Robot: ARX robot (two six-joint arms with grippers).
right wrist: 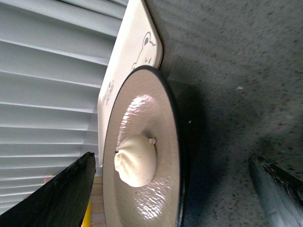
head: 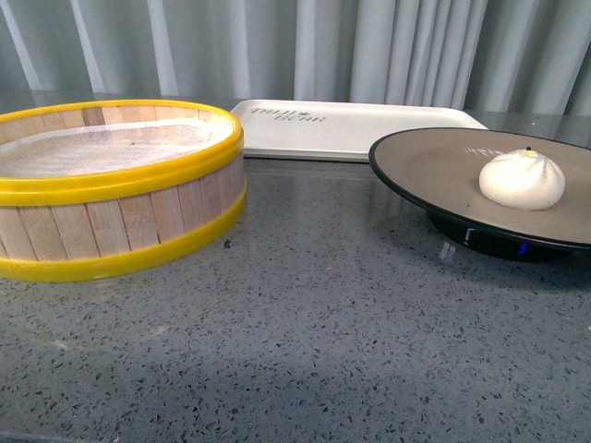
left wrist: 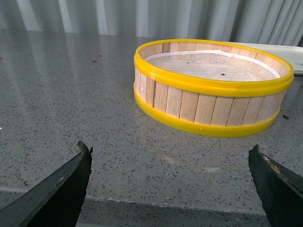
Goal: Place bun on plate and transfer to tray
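Bun sits on the black-rimmed plate at the right of the bench, the off-white tray lying farther back; a wooden steamer basket stands left. Left pincer and right pincer are both spread, holding nothing

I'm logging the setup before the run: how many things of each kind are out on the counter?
Small round cream-white steamed bun: 1
Wide tan plate with black rim: 1
Flat rectangular off-white plastic tray: 1
Round yellow-rimmed wooden steamer basket: 1
Total: 4
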